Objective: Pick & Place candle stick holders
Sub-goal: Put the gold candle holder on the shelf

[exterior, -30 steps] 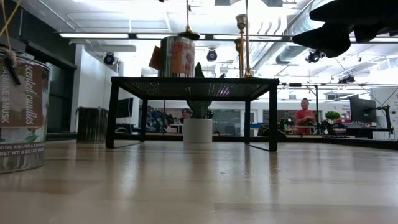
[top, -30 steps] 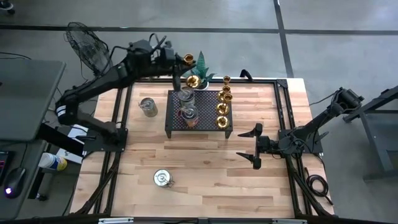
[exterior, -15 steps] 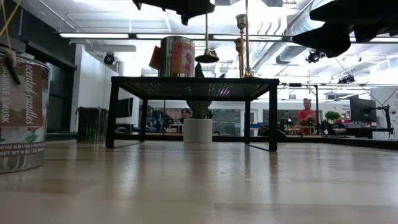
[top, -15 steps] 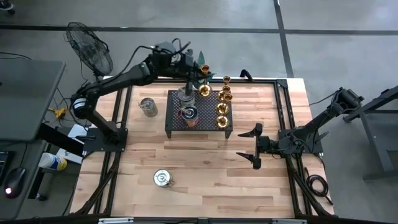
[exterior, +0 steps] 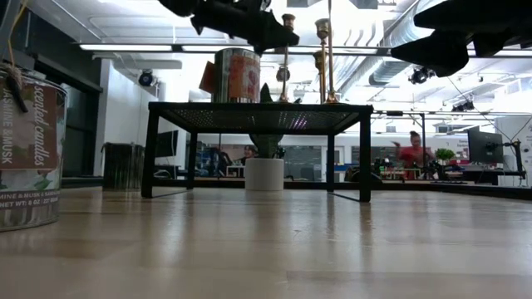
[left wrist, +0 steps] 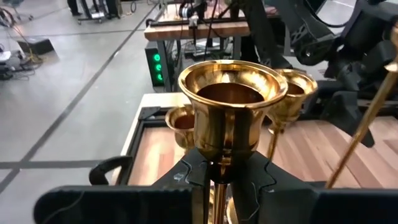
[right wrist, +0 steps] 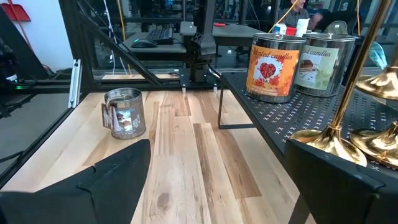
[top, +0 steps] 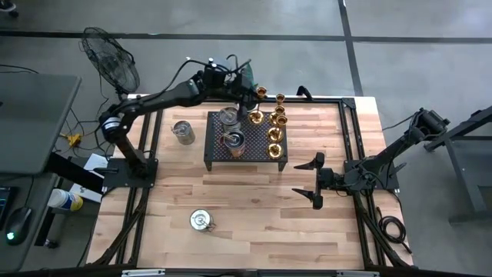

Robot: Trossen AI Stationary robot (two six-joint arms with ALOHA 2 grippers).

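high view: wooden surface [top: 254, 215] carries the black rack [top: 246, 137] near the far edge, w/ two candle tins [top: 231, 129] on its left half and a row of brass candle stick holders [top: 275, 132] down its right side. more tins sit off the rack: one on the surface left of it [top: 183, 131], one nearer the front [top: 201, 221].

what changed: over the last sec the left arm swung across from the far left of the rack, past the green plant, carrying a brass holder [top: 257, 117] toward the parked row. now it hangs over the rack's far right part, just beside the top of that row. so the carry is about done imo, and what's left is the lowering and letting go.

left pincer [top: 247, 101] is clamped tight on the holder's slim stem. left wrist view shows the cup [left wrist: 232, 102] standing upright right above the fingers [left wrist: 261, 180], stem running down between them, w/ two other gold cups [left wrist: 292, 99] close behind it. low view shows the base not touching the rack top yet, though the gap looks small.

right pincer [top: 317, 179] waits well apart over the surface, right of the rack, fingers spread wide and holding nothing.
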